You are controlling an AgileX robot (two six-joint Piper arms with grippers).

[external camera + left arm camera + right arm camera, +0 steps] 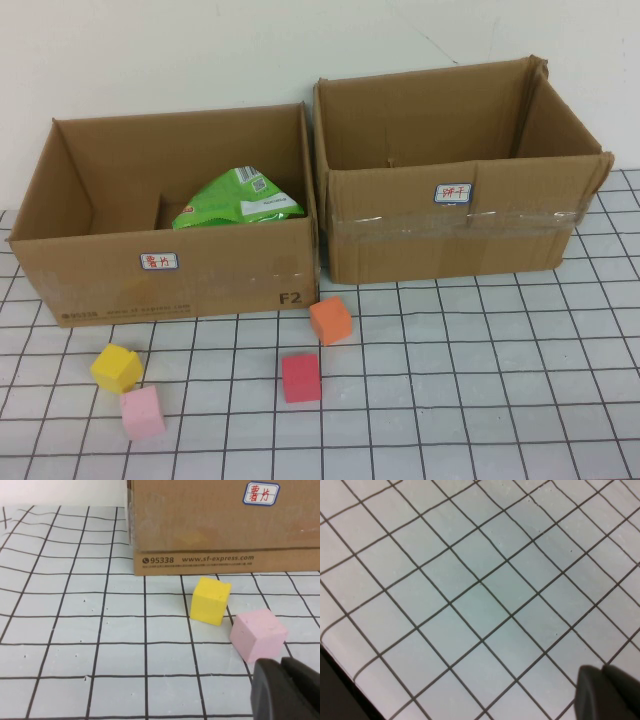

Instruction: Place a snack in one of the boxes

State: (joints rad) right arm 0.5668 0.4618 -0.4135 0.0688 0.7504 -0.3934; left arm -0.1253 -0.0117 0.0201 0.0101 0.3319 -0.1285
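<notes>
A green snack bag [238,199] lies inside the left cardboard box [170,272], leaning against its front wall. The right cardboard box [455,225] looks empty inside. Neither arm shows in the high view. My left gripper [281,669] is shut and empty, well above the table just in front of a pink cube [257,634] and well away from the left box's front wall [220,525]. My right gripper [604,672] is shut and empty, over bare gridded table [470,590].
Foam cubes lie on the gridded table in front of the boxes: yellow [117,367], pink [142,413], red [301,378] and orange [330,320]. The yellow cube [210,600] sits next to the pink one. A table edge [335,660] shows in the right wrist view.
</notes>
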